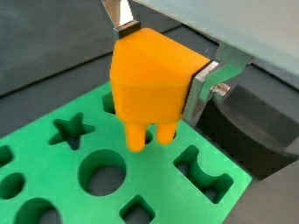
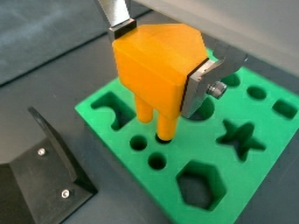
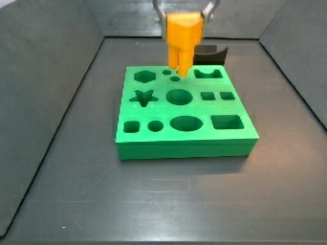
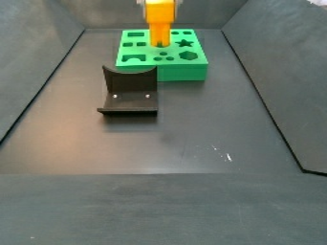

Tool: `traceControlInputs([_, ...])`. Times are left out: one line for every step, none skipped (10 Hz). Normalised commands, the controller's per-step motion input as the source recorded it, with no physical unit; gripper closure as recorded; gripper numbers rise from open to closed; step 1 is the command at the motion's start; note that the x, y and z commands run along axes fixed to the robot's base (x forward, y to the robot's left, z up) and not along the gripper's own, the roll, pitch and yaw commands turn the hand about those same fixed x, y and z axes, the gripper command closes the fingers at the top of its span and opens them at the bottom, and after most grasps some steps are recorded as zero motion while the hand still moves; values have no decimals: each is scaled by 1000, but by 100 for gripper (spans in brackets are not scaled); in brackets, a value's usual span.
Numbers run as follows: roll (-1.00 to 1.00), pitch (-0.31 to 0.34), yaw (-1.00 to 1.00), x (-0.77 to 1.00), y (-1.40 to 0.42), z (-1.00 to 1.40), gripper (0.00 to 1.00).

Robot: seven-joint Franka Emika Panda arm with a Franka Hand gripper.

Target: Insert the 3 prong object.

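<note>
The 3 prong object (image 1: 149, 79) is a bright orange upright block with prongs pointing down; it also shows in the wrist view (image 2: 158, 70) and in both side views (image 3: 182, 43) (image 4: 157, 24). My gripper (image 1: 163, 57) is shut on its upper body, one silver finger (image 1: 208, 80) on each side. It holds the block upright over the green shape-hole board (image 3: 185, 110), which also shows in a side view (image 4: 166, 53). The prong tips (image 2: 162, 131) are not yet in the small round holes near the board's far edge.
The board has star, hexagon, oval, square and round holes. The dark fixture (image 4: 128, 91) stands on the floor beside the board; it also shows in both wrist views (image 2: 41, 179) (image 1: 257, 122). Grey bin walls rise on all sides.
</note>
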Motion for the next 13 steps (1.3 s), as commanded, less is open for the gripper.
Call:
traceControlInputs([0, 0, -197, -54, 297, -249, 100])
traceControlInputs([0, 0, -183, -77, 289, -220, 100])
traceControlInputs([-61, 0, -171, -94, 274, -140, 100])
traceControlInputs([-37, 0, -231, -194, 203, -200, 100])
traceControlInputs([-47, -26, -200, -97, 14, -337, 100])
traceControlInputs([-96, -70, -151, -34, -23, -471, 100])
traceControlInputs([-140, -61, -20, 37, -129, -354, 100])
traceControlInputs([-114, -54, 0, 106, -89, -337, 100])
traceControlInputs([-191, -24, 0, 214, 0, -266, 100])
traceControlInputs([-149, -10, 37, 263, 91, -340, 100])
traceControlInputs([0, -16, 0, 63, 9, -286, 100])
traceControlInputs([0, -81, -49, -106, 14, -246, 100])
traceControlInputs([0, -157, -286, -423, 0, -374, 100])
